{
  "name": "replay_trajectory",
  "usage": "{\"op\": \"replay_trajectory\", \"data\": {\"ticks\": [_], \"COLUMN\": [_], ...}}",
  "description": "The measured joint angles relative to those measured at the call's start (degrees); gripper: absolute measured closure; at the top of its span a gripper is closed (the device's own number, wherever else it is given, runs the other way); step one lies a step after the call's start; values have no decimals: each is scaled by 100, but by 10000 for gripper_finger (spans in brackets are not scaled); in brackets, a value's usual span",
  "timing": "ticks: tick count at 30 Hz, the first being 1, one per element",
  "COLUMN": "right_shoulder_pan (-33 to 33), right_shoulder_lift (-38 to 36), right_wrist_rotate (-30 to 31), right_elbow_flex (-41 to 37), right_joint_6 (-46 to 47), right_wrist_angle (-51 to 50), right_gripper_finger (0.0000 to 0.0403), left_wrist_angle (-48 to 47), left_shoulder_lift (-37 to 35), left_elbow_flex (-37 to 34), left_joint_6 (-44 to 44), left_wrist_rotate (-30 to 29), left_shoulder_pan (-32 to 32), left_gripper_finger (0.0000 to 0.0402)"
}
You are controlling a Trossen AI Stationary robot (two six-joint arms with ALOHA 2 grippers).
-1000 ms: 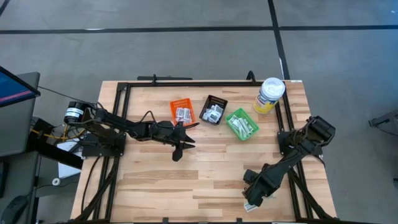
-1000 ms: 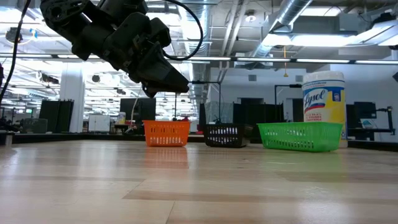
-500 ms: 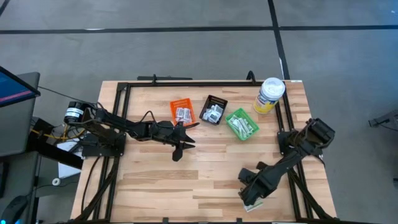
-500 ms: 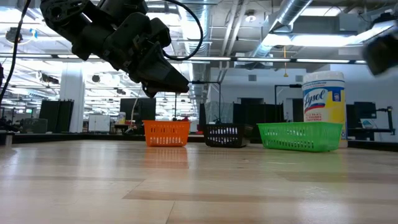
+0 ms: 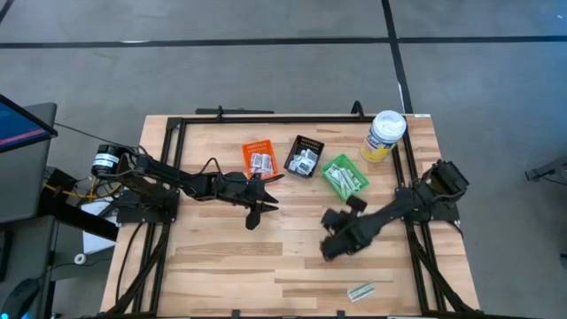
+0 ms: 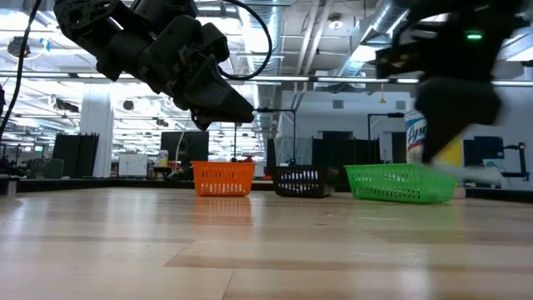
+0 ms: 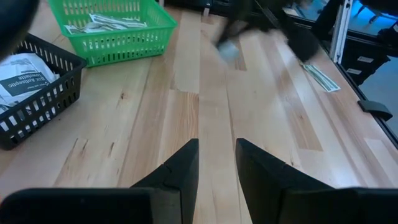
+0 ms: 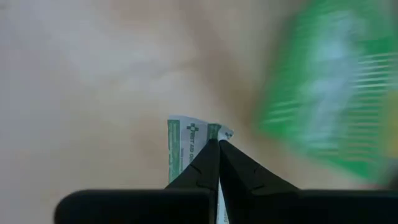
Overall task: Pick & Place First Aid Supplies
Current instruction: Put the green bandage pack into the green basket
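Observation:
My right gripper hangs over the middle of the table, near side of the green bin, shut on a narrow pale-green-printed packet. In the left wrist view that packet shows as a pale blur. A second green strip packet lies flat by the table's near edge. My left gripper waits open above the table, near side of the orange bin. All three bins hold packets. My right gripper pinches the pale-green packet between its two shut fingers, near one end. That end sticks out a little past the fingertips, and the rest runs back along one finger. The packet looks lifted clear of the wood.
The orange bin, a black bin and the green bin stand in a row toward the far edge, with a white-lidded yellow canister at the far right corner. A black frame runs round the table. Bare wood lies near and left.
My right gripper has travelled fast from the near right edge toward the table's middle and the green bin, carrying one packet. A second packet has stayed where it lay by the near edge.

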Motion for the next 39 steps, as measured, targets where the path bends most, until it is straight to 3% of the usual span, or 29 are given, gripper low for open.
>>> {"op": "replay_trajectory", "data": {"ticks": [5,8,10,16,23,30,39], "right_shoulder_pan": [-558,-914,-1239,-2260,-2852,-2628,-1907], "right_shoulder_lift": [-87,-280,-322,-284,-270,-270,-270], "right_wrist_rotate": [1040,1753,1893,1906,1619,874,659], "right_elbow_flex": [417,458,430,428,428,428,428], "right_joint_6": [4,-142,-291,-286,-991,-1008,-1003], "right_wrist_angle": [-1509,-1605,-1604,-1273,-718,-716,-727], "right_gripper_finger": [402,401,401,395,347,310,305], "left_wrist_angle": [22,23,26,36,38,38,38], "left_shoulder_lift": [0,0,0,0,0,0,0], "left_elbow_flex": [0,0,0,0,0,0,0], "left_joint_6": [0,0,0,0,-121,-133,-133], "left_wrist_rotate": [0,0,0,-2,0,0,0], "left_shoulder_pan": [0,0,0,0,-22,-115,-160], "left_gripper_finger": [296,296,296,296,295,296,296]}}
